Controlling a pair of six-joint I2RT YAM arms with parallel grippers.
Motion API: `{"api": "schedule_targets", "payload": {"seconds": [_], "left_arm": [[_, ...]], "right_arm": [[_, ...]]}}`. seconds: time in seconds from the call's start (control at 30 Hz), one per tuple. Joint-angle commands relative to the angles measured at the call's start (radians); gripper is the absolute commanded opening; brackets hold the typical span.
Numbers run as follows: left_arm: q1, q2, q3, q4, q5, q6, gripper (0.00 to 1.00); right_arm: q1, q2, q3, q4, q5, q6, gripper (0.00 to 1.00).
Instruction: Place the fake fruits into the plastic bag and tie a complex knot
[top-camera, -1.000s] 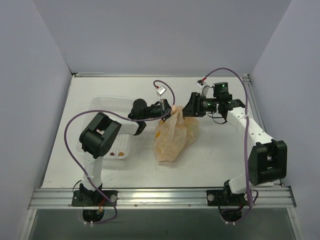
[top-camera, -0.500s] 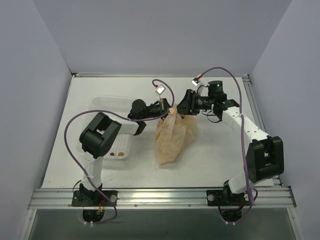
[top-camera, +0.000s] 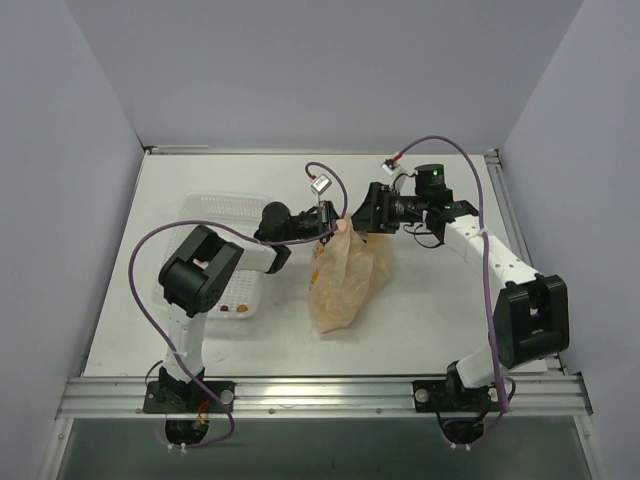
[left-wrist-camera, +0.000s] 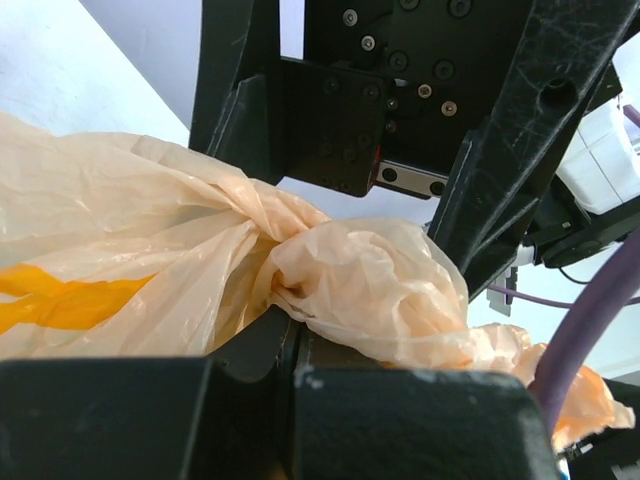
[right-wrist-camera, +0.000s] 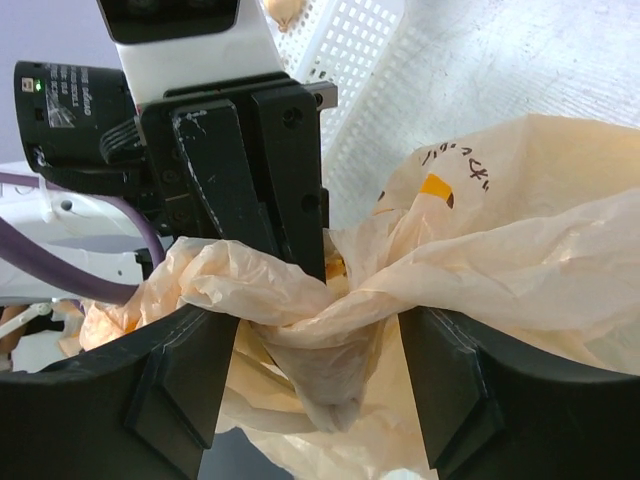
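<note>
Plastic bag (left-wrist-camera: 370, 280) knot: wrist views only.

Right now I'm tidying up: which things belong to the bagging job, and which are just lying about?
Job: bag, left gripper shut on its neck, right gripper open around it.
Lying about: white tray, small bits in it.

- The left arm (top-camera: 200, 275) and the right arm (top-camera: 500, 255) are white with big black joints.
- A purple cable (left-wrist-camera: 590, 330) runs along each.
- The right arm has a green light (top-camera: 436, 171).
- The right gripper (top-camera: 362, 215) is black with tiny screws (left-wrist-camera: 349, 17).
</note>
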Motion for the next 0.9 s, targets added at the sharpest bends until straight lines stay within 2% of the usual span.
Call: {"api": "schedule_targets", "payload": {"seconds": [0.0,0.17,0.23,0.33,0.37,0.47,0.8,0.87], "left_arm": [[-0.009,-0.003,0.037,0.265,0.034,0.010,0.00],[-0.006,-0.012,0.035,0.252,0.037,0.012,0.00],[-0.006,-0.018,0.032,0.246,0.036,0.016,0.00],[-0.009,-0.023,0.034,0.242,0.040,0.023,0.00],[-0.012,-0.023,0.035,0.240,0.042,0.024,0.00],[-0.015,-0.022,0.038,0.240,0.046,0.027,0.00],[-0.049,-0.025,0.043,0.257,0.071,0.044,0.00],[-0.049,-0.020,0.040,0.256,0.069,0.042,0.00]], "right_arm": [[-0.029,-0.089,0.022,-0.118,-0.015,-0.102,0.65],[-0.115,-0.138,0.058,-0.287,-0.018,-0.147,0.67],[-0.120,-0.167,0.044,-0.320,-0.027,-0.146,0.64],[-0.116,-0.184,0.015,-0.323,-0.056,-0.126,0.48],[-0.103,-0.181,-0.004,-0.323,-0.055,-0.120,0.39],[-0.081,-0.159,-0.043,-0.277,-0.050,-0.080,0.31],[-0.063,-0.096,-0.048,0.071,-0.018,0.083,0.32],[-0.046,-0.095,-0.028,0.097,-0.014,0.100,0.33]]}}
